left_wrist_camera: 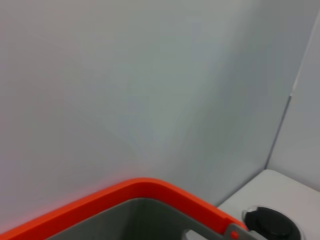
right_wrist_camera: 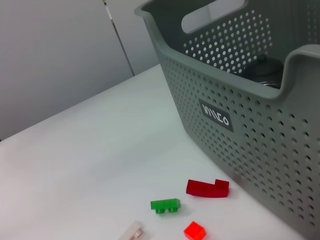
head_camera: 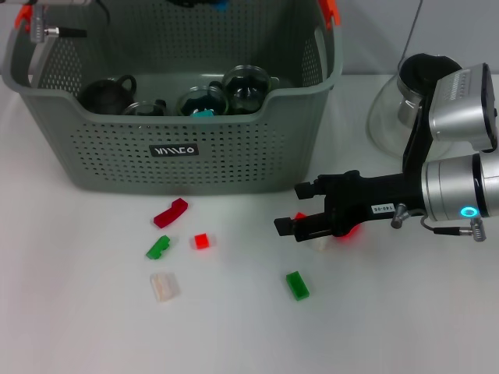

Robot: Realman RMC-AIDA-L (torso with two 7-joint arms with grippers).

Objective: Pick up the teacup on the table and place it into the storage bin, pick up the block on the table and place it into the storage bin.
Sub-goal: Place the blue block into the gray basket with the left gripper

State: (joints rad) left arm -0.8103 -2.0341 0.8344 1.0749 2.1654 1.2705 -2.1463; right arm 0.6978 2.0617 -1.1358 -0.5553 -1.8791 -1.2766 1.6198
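The grey-green storage bin stands at the back of the table and also shows in the right wrist view. Inside it sit a dark teacup and glass cups; no teacup shows on the table itself. My right gripper hovers open, low over the table right of centre, with a small red block showing between its fingers. Loose blocks lie in front of the bin: a curved red one, a green one, a small red one and a clear one. Another green block lies near my right gripper.
A glass pot with a dark lid stands at the back right behind my right arm. My left arm holds a blue thing above the bin, whose right handle's orange top shows in the left wrist view. A pale object lies under the right gripper.
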